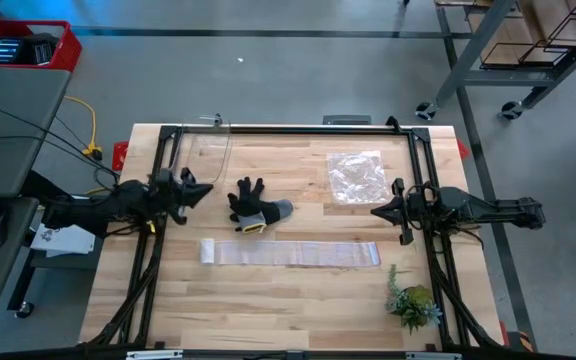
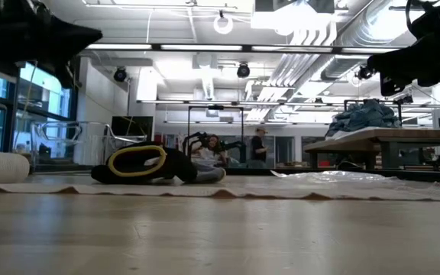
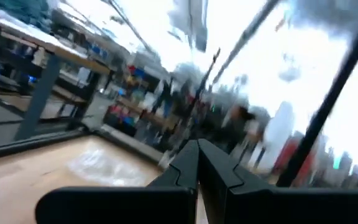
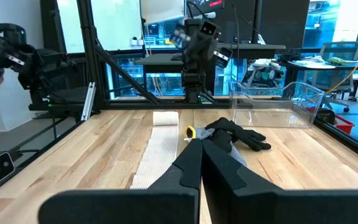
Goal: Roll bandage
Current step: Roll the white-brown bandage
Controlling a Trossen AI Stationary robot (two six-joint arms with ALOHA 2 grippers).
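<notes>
Rolling well means starting at the small roll on the left end of the bandage [image 1: 290, 253], lying flat near the work glove [image 1: 258, 206], while both grippers, left gripper [image 1: 200, 190] and right gripper [image 1: 378, 211], hover with fingers pressed together.

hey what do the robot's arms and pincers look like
Both arms are dark, nearly black, built of jointed segments. The left pincer and right pincer each taper to two flat, angular black fingers. Small markings and loose cables show on them.
</notes>
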